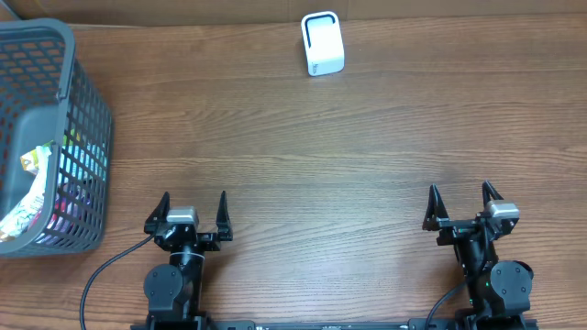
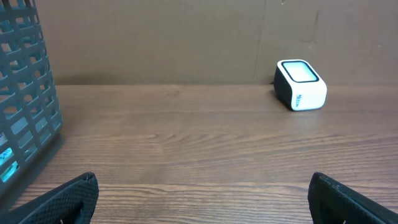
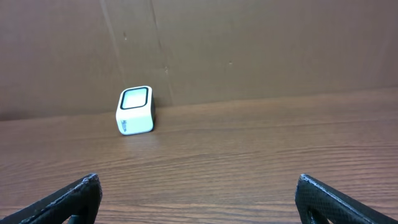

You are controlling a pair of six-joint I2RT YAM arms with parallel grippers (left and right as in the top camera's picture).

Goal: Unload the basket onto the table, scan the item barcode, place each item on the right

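Two robot arms rest at the near edge of a wooden desk. The left hand is released, fingers spread wide, grasping nothing. The right hand is likewise spread and empty. A small white scanner with a dark-framed window stands well ahead of both hands, forward and right of the left hand, forward and left of the right one. A grey mesh basket sits just left of the left hand, reaching forward past it. Inside lie what seem to be colourful packets; no barcode can be made out.
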